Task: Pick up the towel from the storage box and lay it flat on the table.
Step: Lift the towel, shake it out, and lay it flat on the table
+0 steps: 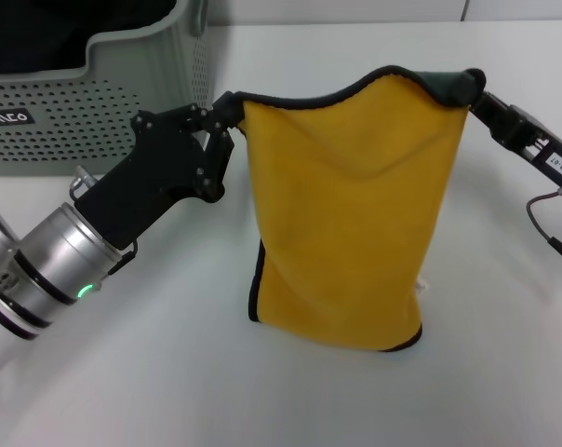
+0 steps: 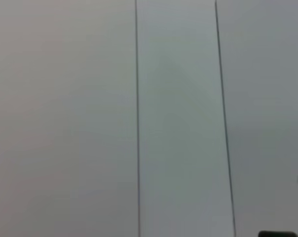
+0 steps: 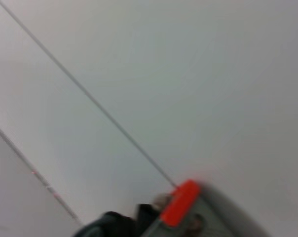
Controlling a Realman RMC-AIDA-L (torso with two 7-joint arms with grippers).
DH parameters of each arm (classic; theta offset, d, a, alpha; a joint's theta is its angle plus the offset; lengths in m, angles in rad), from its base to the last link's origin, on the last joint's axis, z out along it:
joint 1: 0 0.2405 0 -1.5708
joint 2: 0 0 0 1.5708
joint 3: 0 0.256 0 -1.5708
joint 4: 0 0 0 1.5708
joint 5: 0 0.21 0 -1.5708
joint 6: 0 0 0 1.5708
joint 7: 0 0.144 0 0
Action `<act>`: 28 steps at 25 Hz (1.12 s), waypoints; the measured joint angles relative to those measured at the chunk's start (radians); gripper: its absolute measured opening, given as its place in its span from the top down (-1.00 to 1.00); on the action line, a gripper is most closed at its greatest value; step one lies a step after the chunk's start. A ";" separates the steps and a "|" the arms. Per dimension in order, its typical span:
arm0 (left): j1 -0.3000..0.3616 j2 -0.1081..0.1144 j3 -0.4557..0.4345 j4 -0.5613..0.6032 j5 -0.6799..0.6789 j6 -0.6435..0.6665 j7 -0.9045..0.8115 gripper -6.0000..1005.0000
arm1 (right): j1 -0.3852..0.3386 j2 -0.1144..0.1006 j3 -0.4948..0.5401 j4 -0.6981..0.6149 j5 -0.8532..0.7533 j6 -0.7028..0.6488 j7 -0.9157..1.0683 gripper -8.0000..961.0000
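The towel (image 1: 351, 205) hangs in the air over the table (image 1: 216, 391), its yellow-orange face toward me and its black-edged lower hem resting on the tabletop. My left gripper (image 1: 227, 110) is shut on the towel's upper left corner. My right gripper (image 1: 474, 93) is shut on the upper right corner, where the dark green-grey side folds over. The top edge sags between the two grips. The storage box (image 1: 95, 93), pale grey-green with perforated sides, stands at the back left behind my left arm. The wrist views show mostly pale wall panels.
A cable (image 1: 541, 219) loops off the right arm near the table's right edge. White tabletop stretches in front of and to both sides of the hanging cloth. An orange-red part (image 3: 181, 202) shows in the right wrist view.
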 joint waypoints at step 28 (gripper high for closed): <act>0.557 0.013 0.106 0.356 0.129 0.464 -0.023 0.98 | -0.210 -0.001 -0.036 0.031 -0.221 -0.765 -0.280 0.97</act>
